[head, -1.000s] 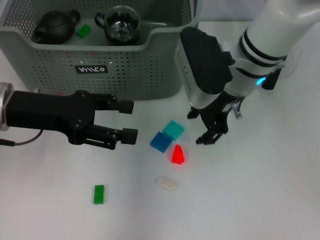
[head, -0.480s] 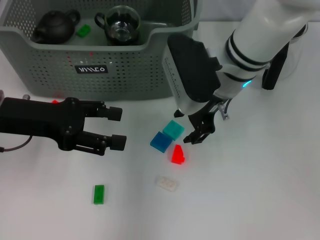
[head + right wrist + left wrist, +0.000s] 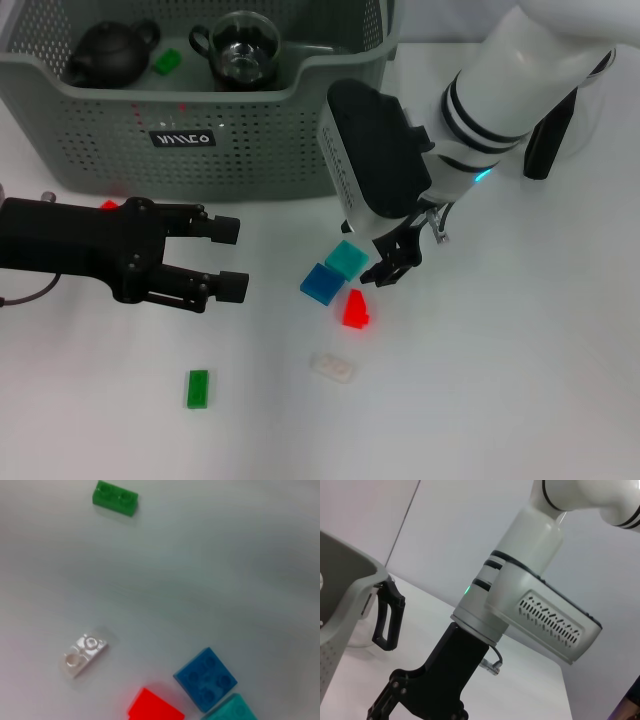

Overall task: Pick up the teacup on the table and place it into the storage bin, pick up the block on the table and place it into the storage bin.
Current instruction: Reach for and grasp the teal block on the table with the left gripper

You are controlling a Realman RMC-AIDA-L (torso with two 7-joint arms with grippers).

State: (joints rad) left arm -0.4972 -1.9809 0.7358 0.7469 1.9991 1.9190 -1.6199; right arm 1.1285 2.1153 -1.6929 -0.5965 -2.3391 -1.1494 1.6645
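Right gripper (image 3: 388,262) hovers at teal block's (image 3: 347,259) edge — left gripper (image 3: 232,257) well apart.

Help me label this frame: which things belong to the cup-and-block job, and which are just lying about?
Part of the job:
storage bin
glass teacup, already in the bin
teal block, blue block, red block, clear block, green block
right gripper, open by the teal block

Lying about:
black teapot
glass jug

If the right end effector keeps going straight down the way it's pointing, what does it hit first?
Probably the teal block: the right end effector, open, hangs beside its edge, the red block just beyond. Height above them is unclear.
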